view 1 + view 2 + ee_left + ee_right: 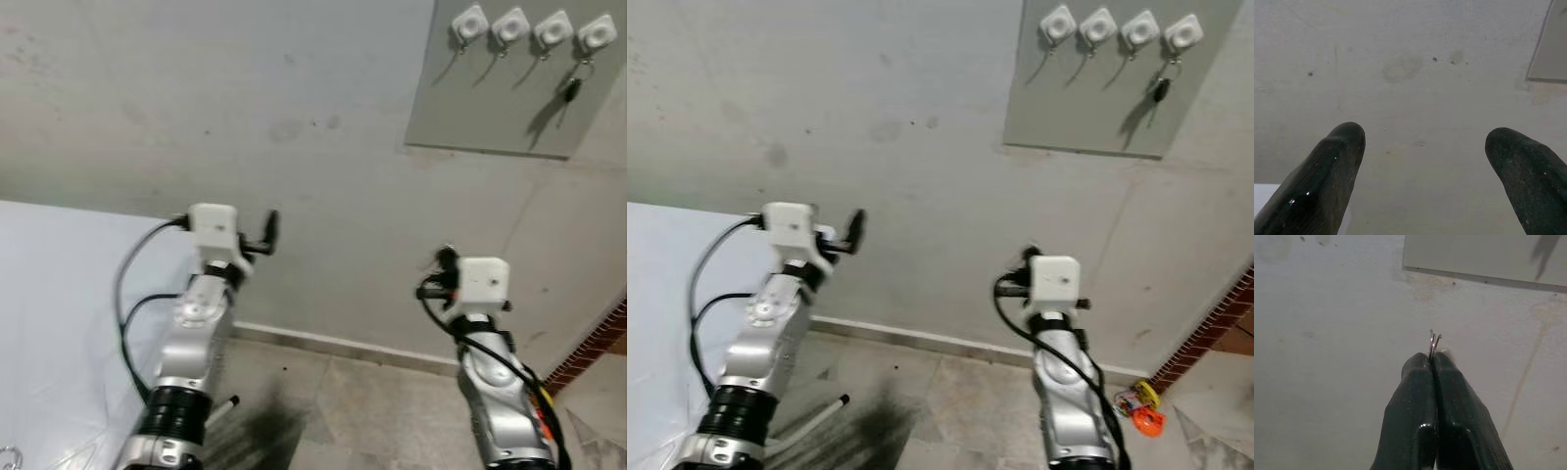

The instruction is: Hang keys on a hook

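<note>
- Right hand [1432, 363]: its two black fingers [1410, 421] are pressed together, pinching a thin silver wire key ring [1434, 341] that pokes out just past the tips. The keys themselves are hidden.
- Controlling relation: the grey rectangular wall panel [460, 108] with four white square hook mounts lies above, farther off and slightly to the right of the right hand, well apart from it. The right arm is the nearer arm; the left arm is farther to the left.
- Hooks: the three left mounts, such as the leftmost white hook mount [469, 23], carry bare thin metal hooks that slant down and to the left. The rightmost white hook mount [596, 35] already bears a small dark key on a ring [571, 88], hanging vertically.
- Judgement: the ring has to rise and move forward to a free hook, with its opening presented to the hook tip.
- Left hand [1422, 176]: fingers spread wide, holding nothing, facing the bare wall.
- Surfaces: the wall is matt pale grey plaster [245, 117], stained and speckled; the floor is grey stone tile [382, 411]; a white smooth tabletop [59, 323] lies at the near left.
</note>
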Controlling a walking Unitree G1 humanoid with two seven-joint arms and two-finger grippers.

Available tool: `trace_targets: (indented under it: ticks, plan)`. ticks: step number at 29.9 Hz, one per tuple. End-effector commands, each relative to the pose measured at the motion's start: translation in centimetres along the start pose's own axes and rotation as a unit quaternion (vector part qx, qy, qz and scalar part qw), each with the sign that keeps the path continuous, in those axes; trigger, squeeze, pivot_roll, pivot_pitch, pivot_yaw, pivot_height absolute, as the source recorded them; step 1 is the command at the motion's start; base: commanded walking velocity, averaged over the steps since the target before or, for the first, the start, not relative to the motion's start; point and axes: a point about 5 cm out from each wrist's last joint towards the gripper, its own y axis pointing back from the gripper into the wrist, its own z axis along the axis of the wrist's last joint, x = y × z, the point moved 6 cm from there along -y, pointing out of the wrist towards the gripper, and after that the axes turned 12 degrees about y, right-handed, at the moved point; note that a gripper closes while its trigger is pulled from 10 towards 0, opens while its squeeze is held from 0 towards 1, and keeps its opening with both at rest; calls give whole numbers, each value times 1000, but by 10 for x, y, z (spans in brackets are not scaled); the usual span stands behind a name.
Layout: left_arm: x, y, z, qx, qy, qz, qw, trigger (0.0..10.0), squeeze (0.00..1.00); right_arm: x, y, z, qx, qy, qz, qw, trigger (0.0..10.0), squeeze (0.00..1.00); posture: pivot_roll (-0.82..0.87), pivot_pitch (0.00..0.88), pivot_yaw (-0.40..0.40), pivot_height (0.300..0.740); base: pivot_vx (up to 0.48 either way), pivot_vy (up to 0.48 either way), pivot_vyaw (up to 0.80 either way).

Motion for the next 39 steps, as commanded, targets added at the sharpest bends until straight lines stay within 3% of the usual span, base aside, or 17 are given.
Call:
trace_targets:
  ticks: [1,13,39]
  plan:
    - [8,0,1,1,-12,5,1000,10000,0,3,-1,11,-13,-6,-2,1000,10000,0,-60,0,52,740,0,0,0]
    - [13,7,-3,6,0,13,1000,10000,0,9,-1,13,-15,-4,18,1000,10000,0,-23,0,18,740,0,0,0]
    - [14,11,-6,10,17,19,1000,10000,0,13,-1,15,-19,-5,32,999,10000,0,-18,0,5,740,0,-305,0]
